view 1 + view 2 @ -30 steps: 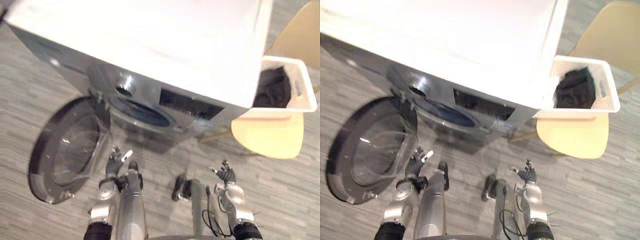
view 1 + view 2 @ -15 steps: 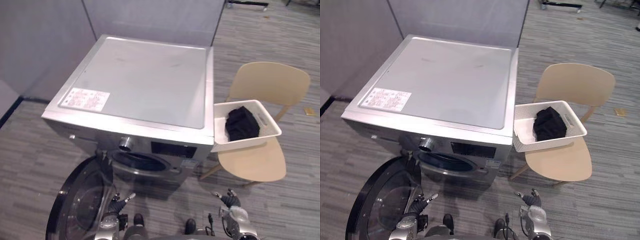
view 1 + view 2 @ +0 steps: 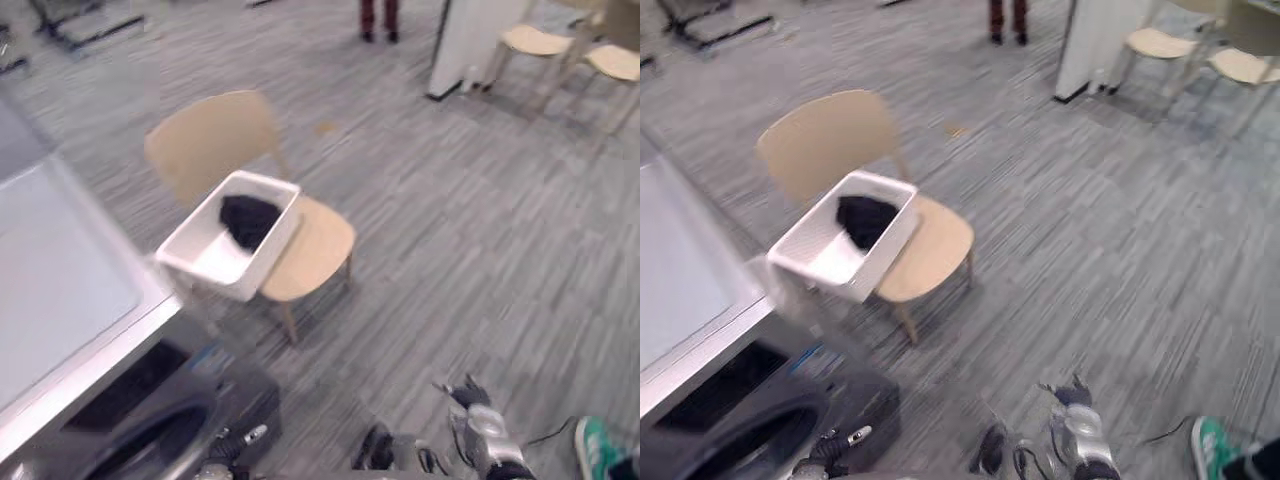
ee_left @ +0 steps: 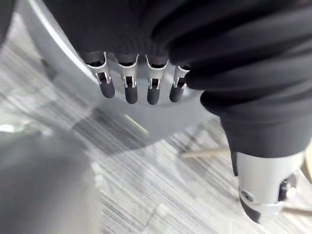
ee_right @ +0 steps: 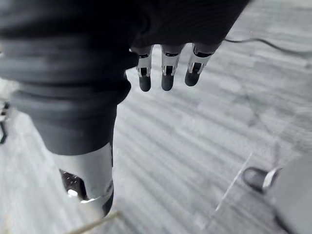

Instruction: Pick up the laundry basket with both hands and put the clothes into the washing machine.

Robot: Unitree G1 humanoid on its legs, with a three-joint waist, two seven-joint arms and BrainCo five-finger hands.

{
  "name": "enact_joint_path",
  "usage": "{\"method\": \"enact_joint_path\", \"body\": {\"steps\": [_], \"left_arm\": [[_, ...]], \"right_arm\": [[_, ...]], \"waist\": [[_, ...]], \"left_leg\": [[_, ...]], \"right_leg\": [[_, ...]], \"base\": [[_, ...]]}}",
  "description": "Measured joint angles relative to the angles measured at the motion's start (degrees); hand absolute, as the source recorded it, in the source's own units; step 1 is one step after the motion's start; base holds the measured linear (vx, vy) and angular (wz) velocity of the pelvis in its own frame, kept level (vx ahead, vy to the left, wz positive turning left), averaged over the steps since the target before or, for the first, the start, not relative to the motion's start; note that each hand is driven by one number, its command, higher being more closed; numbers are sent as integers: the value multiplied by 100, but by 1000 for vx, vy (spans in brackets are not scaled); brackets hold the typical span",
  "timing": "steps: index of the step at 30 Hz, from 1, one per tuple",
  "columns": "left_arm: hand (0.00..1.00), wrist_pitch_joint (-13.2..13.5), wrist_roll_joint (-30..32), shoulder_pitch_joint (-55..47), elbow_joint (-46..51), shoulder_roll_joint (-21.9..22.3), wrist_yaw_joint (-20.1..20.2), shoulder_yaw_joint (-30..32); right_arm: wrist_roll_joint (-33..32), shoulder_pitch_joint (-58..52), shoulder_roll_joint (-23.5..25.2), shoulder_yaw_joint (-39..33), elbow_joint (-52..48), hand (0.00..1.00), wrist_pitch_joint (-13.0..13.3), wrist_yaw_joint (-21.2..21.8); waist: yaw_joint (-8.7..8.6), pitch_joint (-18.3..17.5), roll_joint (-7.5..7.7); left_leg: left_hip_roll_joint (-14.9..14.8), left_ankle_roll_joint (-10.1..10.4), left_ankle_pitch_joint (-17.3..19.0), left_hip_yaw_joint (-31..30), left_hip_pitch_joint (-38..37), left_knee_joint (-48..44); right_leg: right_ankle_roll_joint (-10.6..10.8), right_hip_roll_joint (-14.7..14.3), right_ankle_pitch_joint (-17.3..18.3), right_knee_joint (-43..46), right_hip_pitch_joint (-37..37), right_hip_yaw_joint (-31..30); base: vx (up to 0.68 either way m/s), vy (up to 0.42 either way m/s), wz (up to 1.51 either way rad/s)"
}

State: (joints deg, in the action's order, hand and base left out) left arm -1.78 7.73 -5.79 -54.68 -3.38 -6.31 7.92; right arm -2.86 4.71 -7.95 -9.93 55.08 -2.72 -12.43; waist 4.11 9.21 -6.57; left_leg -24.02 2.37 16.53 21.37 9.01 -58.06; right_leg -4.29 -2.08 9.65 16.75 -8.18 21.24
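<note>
A white laundry basket (image 3: 232, 250) rests on the seat of a tan wooden chair (image 3: 310, 245), with a dark garment (image 3: 247, 217) inside it. The silver washing machine (image 3: 60, 300) fills the lower left, its dark drum opening (image 3: 150, 445) at the bottom edge. My right hand (image 3: 476, 413) hangs low over the floor at the bottom right, fingers relaxed and holding nothing. My left hand (image 3: 835, 441) shows at the bottom edge beside the machine front, fingers straight (image 4: 137, 90) and empty. Both hands are well short of the basket.
Grey striped floor (image 3: 480, 230) spreads wide to the right of the chair. More tan chairs (image 3: 560, 45) and a white partition (image 3: 465, 40) stand at the far right. A person's legs (image 3: 378, 18) show at the top, and a green shoe (image 3: 597, 447) at the bottom right.
The camera has swung to the right: the washing machine now sits at the left edge and the chair with the basket is near the middle. Both hands remain low and empty.
</note>
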Motion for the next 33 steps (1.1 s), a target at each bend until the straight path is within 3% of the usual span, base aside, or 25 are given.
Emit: {"method": "enact_joint_path", "body": {"steps": [3,5,6,7,8,9,10,11,12,13,14,15,18,19,20,21,22,23,24,25,26,28,29,31,33], "left_arm": [[0,-5,-91,-37,132,45,-22,-108],[0,-7,-106,38,143,63,-23,-106],[0,-9,-107,51,179,71,-21,-104],[0,-13,-114,82,228,57,-17,-104],[0,-18,-124,65,326,23,-14,-102],[0,-12,-142,86,393,9,-15,-101],[0,-6,-149,90,460,13,-12,-61],[0,-16,-196,90,438,37,-12,-17],[0,-17,-250,78,380,6,-10,8],[0,-19,-258,76,351,-28,-10,-1],[0,-27,-275,65,348,-73,-11,-56],[0,-21,-317,92,357,-129,-9,-137],[0,-24,-375,193,347,-51,-22,-116],[0,-24,-430,373,348,62,-39,-7],[0,-26,-435,450,345,121,-38,40],[0,-23,-434,537,346,186,-38,70],[0,-23,-430,700,343,291,-36,62],[0,-16,-430,755,356,315,-34,64],[0,-10,-431,896,316,486,-28,70],[0,-11,-433,891,342,607,-9,78],[0,60,-452,849,357,697,4,59],[0,83,-488,823,361,704,-20,120],[0,94,-491,824,362,705,-30,177],[0,91,-491,794,360,707,-33,174],[0,88,-488,720,358,707,-31,150]], "right_arm": [[-5,-6,69,0,19,0,3,-11],[-5,50,76,5,20,0,9,-10],[-3,85,66,22,20,0,10,-10],[-3,108,85,58,26,0,8,-11],[-3,136,91,130,22,0,6,-15],[4,182,78,156,26,0,4,-14],[9,241,71,180,39,0,4,-10],[16,321,55,183,78,0,6,-9],[47,391,43,172,197,0,1,18],[80,417,76,192,214,0,-4,28],[127,410,118,198,226,0,-4,36],[146,353,70,186,241,0,-5,38],[197,234,-2,160,181,0,3,38],[200,89,3,156,-43,0,9,60],[197,38,5,148,-154,0,14,77],[191,-20,3,132,-265,0,17,97],[175,-99,-3,68,-389,0,23,125],[157,-203,7,22,-432,0,19,123],[120,-319,-18,-2,-431,0,-2,143],[117,-310,-64,-52,-437,0,-14,140],[119,-275,-76,-126,-498,0,-10,135],[121,-260,-110,-128,-698,0,17,136],[121,-238,-127,-143,-790,0,26,134],[118,-230,-113,-196,-954,0,64,132],[76,-189,-85,-342,-976,0,146,134]], "waist": [[1,47,40],[30,52,21],[38,60,12],[176,101,111],[297,60,223],[302,70,264],[315,119,348],[356,126,332],[367,166,380],[365,199,436],[302,235,520],[226,239,540],[178,245,522],[154,252,510],[145,259,498],[119,275,468],[44,296,416],[-13,296,440],[4,390,372],[18,365,207],[63,307,150],[115,310,179],[149,296,174],[119,324,253],[104,255,252]], "left_leg": [[1161,76,79,-775,586,1292],[1612,199,-56,-918,826,2540],[1767,111,-282,-899,939,3148],[1902,-140,-840,-786,927,3522],[2023,-449,-973,-650,877,3602],[2070,-549,-908,-660,915,3510],[2121,-790,-731,-709,987,3330],[2119,-824,-537,-707,853,3263],[2171,-807,-524,-722,581,3336],[2225,-810,-521,-774,432,3370],[2393,-883,-472,-1110,69,3523],[2521,-935,-433,-1584,-271,3703],[2579,-934,-433,-2360,-638,3789],[2600,-930,-431,-3062,-644,3700],[2604,-920,-425,-3293,-609,3639],[2613,-874,-400,-3544,-540,3524],[2641,-654,-282,-4068,-401,3232],[2724,-338,-146,-4404,-314,2986],[2722,162,181,-4702,-332,2748],[2592,235,198,-4796,-243,2697],[2455,513,4,-4808,-146,2831],[2287,618,-344,-4748,-100,3171],[2156,665,-586,-4414,-38,3361],[1798,516,-739,-3084,137,3462],[1381,132,-929,-1244,154,3708]], "right_leg": [[96,-115,-182,-682,657,-453],[150,-161,-189,-1017,922,-580],[216,-188,-159,-1182,1058,-603],[311,-165,-112,-1404,1261,-715],[363,-68,-91,-1516,1347,-748],[446,-18,-31,-1464,1342,-725],[603,41,127,-1268,1299,-678],[883,167,358,-576,1119,-614],[1115,392,474,860,675,-584],[1296,528,336,1726,410,-565],[1335,823,62,3233,-106,-546],[1035,1002,273,3967,-362,-450],[643,1003,539,3562,-669,-442],[616,717,657,2655,-1028,-1154],[635,525,647,2363,-1171,-1655],[690,326,613,2056,-1279,-2225],[968,30,425,1353,-1283,-3357],[1238,91,124,640,-1084,-3936],[1260,294,-495,257,-841,-3697],[1198,263,-520,298,-768,-3401],[1035,316,-404,435,-742,-2954],[884,445,-297,503,-598,-2283],[807,551,-248,481,-444,-1878],[723,735,-199,329,-124,-1230],[659,880,-146,175,146,-539]], "base": [[365,-32,-90],[266,24,-34],[430,78,-27],[501,95,-18],[469,91,-5],[492,96,23],[483,113,36],[598,159,32],[508,139,30],[519,131,65],[522,52,129],[533,17,152],[587,-122,171],[434,-196,187],[423,-233,194],[324,-264,185],[323,-295,237],[423,-443,298],[365,-478,240],[361,-537,225],[236,-493,189],[132,-386,188],[68,-295,209],[38,-214,206],[-6,-68,170]]}}
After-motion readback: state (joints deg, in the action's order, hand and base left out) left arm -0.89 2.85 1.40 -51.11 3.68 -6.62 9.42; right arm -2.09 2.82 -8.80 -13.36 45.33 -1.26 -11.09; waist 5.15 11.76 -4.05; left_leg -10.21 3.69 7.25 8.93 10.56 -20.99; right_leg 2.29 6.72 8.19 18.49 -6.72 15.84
